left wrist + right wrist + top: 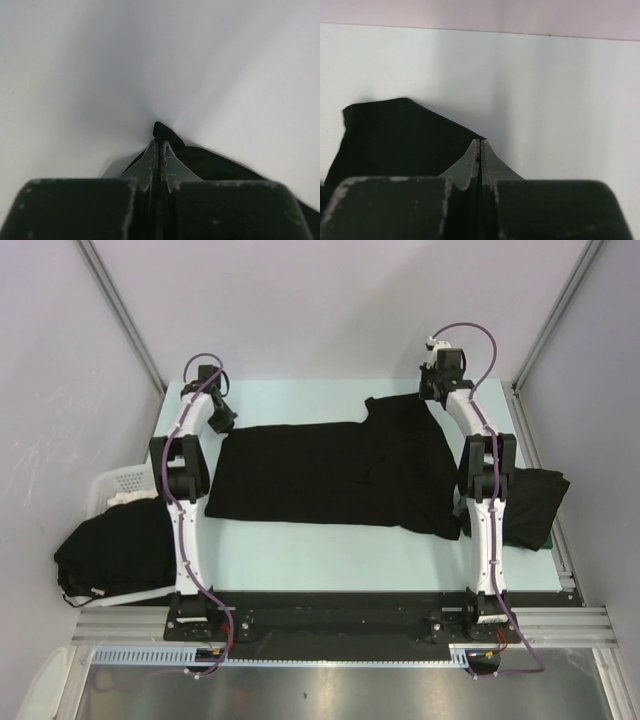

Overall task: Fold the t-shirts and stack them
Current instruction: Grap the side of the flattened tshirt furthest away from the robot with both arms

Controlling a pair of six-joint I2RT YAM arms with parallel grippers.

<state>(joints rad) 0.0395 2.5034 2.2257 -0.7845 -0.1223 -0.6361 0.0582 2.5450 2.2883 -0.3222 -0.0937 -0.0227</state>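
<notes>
Top external view: a black short-sleeved cloth t-shirt is seen spread flat across the middle of a pale blue-green table, one sleeve reaching toward the upper right of the frame. The left gripper is set at the shirt's upper left corner and the right gripper at its upper right corner, close to the far table edge.

At the lower left a heap of black t-shirts is piled off the table's left side, in a white slotted plastic basket. At the right edge a crumpled black t-shirt is draped over the table's side, partly hidden behind the right arm. Grey walls close in the scene at the top, left and right.

Bare table is left as a broad strip below the spread shirt and a narrower strip above it.

In the left wrist view the left gripper is seen closed, a small peak of the shirt's cloth pinched at its tips. In the right wrist view the right gripper is likewise closed, with the shirt's edge drawn up to its tips and apparently pinched there.
</notes>
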